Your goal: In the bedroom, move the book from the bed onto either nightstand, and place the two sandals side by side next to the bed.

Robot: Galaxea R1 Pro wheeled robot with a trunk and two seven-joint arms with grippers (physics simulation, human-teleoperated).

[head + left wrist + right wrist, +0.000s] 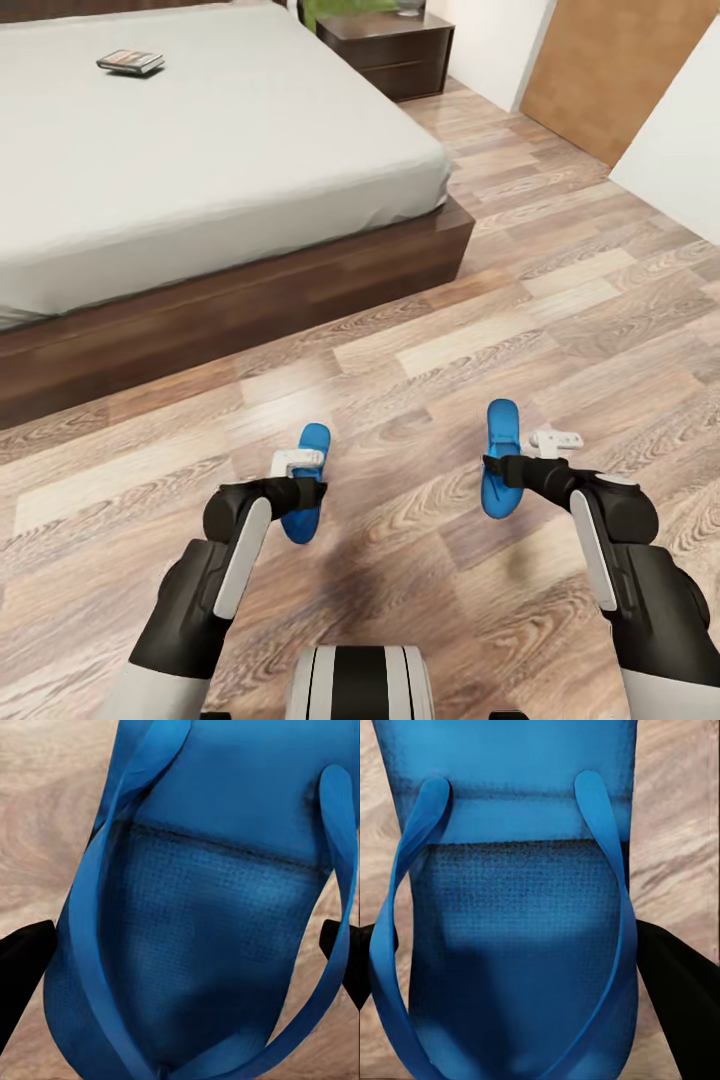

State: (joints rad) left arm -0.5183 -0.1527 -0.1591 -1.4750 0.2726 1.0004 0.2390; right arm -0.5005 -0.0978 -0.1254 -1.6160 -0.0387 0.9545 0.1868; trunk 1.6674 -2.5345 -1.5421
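1. We see two flat blue sandals with thin straps and dimpled footbeds: our left gripper (300, 490) pinches the left sandal (306, 483), our right gripper (500, 470) the right sandal (499, 457).
2. Their long axes run roughly toward the bed (230, 300), over the wood-plank floor (420, 350), well apart from each other.
3. The book (131, 62) lies on the grey mattress; the dark nightstand (392, 50) stands beyond.

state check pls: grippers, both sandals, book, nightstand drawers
Left gripper: fingers on either side of the left sandal; grip cannot be told.
Right gripper: fingers on either side of the right sandal; grip cannot be told.
Sandals: apart from each other, straps up, one at each gripper.
Book: closed, flat on the bed.
Nightstand: both drawers shut.
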